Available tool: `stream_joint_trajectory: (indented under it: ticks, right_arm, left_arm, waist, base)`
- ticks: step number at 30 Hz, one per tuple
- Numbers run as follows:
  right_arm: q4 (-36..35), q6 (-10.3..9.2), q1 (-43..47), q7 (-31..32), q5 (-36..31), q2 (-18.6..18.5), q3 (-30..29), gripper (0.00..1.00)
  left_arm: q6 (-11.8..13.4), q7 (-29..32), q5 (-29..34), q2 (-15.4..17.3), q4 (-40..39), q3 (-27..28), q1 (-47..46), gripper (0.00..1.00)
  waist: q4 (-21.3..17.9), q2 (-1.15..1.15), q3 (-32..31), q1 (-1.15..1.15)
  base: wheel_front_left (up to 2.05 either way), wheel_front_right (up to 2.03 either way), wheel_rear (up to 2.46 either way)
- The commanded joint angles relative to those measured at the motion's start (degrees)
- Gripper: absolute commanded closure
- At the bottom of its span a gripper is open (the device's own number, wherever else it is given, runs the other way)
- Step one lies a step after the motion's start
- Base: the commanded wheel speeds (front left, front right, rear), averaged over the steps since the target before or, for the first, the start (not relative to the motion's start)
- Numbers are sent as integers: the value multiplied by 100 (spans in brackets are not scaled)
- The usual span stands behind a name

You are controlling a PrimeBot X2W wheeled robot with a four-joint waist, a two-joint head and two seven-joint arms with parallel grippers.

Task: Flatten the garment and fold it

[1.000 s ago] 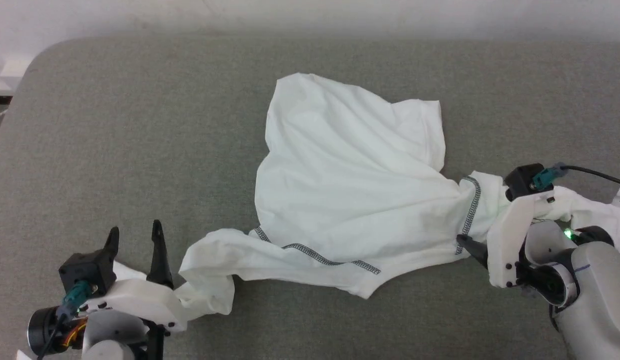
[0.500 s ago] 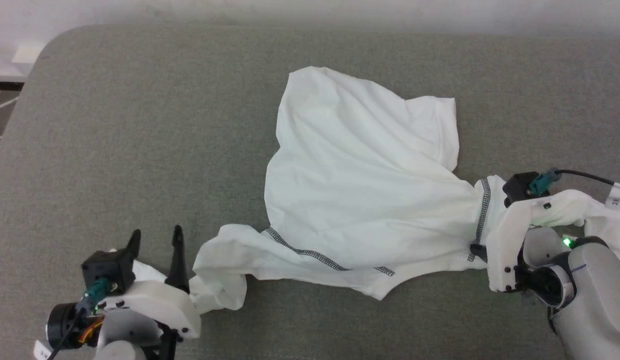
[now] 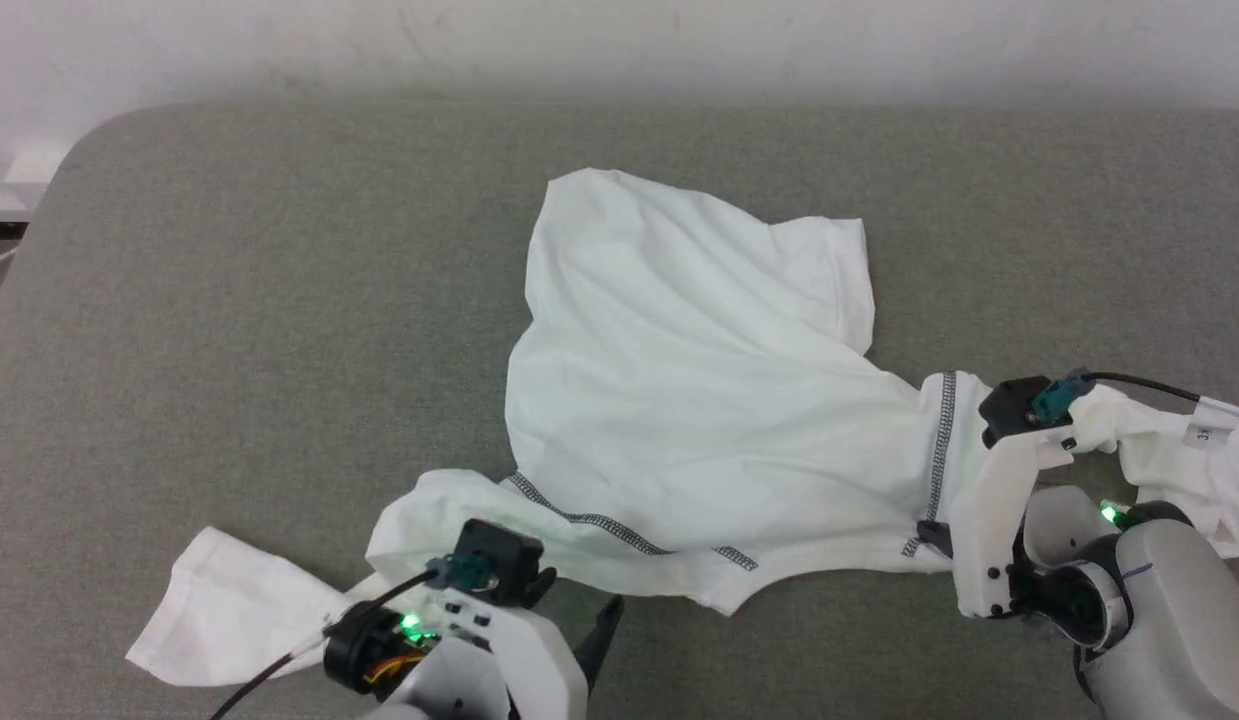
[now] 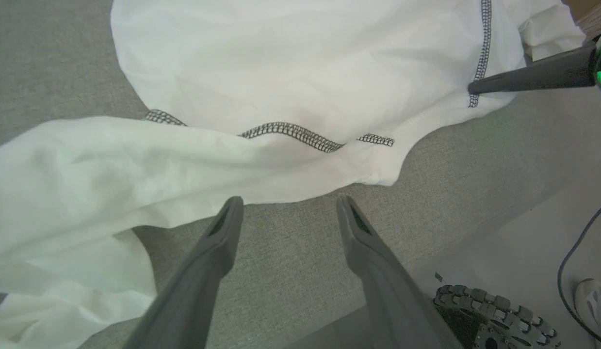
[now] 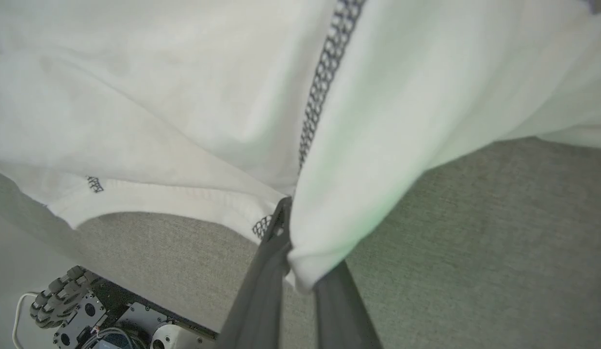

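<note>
The garment lay rumpled across the middle of the grey table, its body spread towards the far side and its near hem running along in front of the robot. One sleeve trailed off to the robot's left and lay flat near the table's front edge.

The left arm came in low from the near edge, its wrist hanging over the spot where that sleeve joined the body. It was turned so that the left gripper pointed away and towards the robot's right. The two fingers stood wide apart with nothing between them but bare table. Their tips sat just short of the hem, not touching it.

The right arm reached in from the near right corner, with the pale forearm bent at the wrist so the right gripper pointed steeply down, leaning towards the robot's left. Its fingers were pinched tight on the garment's near edge, right where a zigzag seam met the hem, and a fold of cloth bulged out over one finger. The other sleeve lay bunched behind that wrist, curling round its far side. A green light glowed on each wrist.
</note>
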Motion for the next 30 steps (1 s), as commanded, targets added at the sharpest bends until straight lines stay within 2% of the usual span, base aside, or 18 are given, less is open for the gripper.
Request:
stream_joint_trajectory:
  ticks: [1, 10, 13, 17, 18, 19, 20, 23, 26, 29, 30]
  right_arm:
    - [-54, -5, 34, 32, -30, 31, -8, 100]
    - [-475, -5, -77, 212, -159, 164, 14, 100]
    - [-554, -5, -103, 241, -200, 224, 40, 100]
    - [-621, -5, -88, 236, -226, 277, 21, 100]
    - [-636, -5, -80, 231, -225, 289, 10, 100]
    - [-650, -5, -70, 229, -228, 298, 4, 100]
    - [-665, -5, -57, 229, -220, 311, -7, 100]
    - [-700, -5, -8, 300, -153, 356, -43, 100]
    - [-798, -5, 22, 289, -99, 370, -109, 100]
    - [-946, -5, 25, 205, -32, 351, -159, 100]
    - [-1137, -5, 3, 12, 41, 311, -225, 100]
  left_arm:
    - [-76, 79, 33, -58, 113, -74, -189, 0]
    - [-496, 566, 261, -540, 1417, -546, -1104, 0]
    - [-618, 802, 267, -599, 1923, -665, -1295, 0]
    - [-841, 1454, 286, -577, 2461, -977, -1478, 0]
    - [-898, 1639, 243, -581, 2534, -1040, -1487, 5]
    - [-964, 1836, 221, -568, 2590, -1125, -1492, 60]
    - [-1037, 1896, 234, -563, 2586, -1190, -1516, 100]
    - [-1150, 1996, 242, -566, 2568, -1316, -1510, 100]
    - [-1158, 1959, 281, -521, 2410, -1361, -1483, 100]
    - [-1067, 1820, 353, -383, 2109, -1290, -1498, 100]
    - [-885, 1620, 464, -185, 1714, -1116, -1569, 100]
  waist:
    - [-36, 0, 112, 0]
    - [-272, 0, 597, 0]
    - [-367, 0, 690, 0]
    - [-416, 0, 744, 0]
    - [-422, 0, 748, 0]
    - [-428, 0, 744, 0]
    - [-432, 0, 738, 0]
    - [-424, 0, 676, 0]
    - [-384, 0, 557, 0]
    - [-316, 0, 393, 0]
    - [-231, 0, 189, 0]
  base:
    - [0, 0, 0]
    - [0, 0, 0]
    - [0, 0, 0]
    - [0, 0, 0]
    - [0, 0, 0]
    - [0, 0, 0]
    - [0, 0, 0]
    - [0, 0, 0]
    - [0, 0, 0]
    - [0, 0, 0]
    - [0, 0, 0]
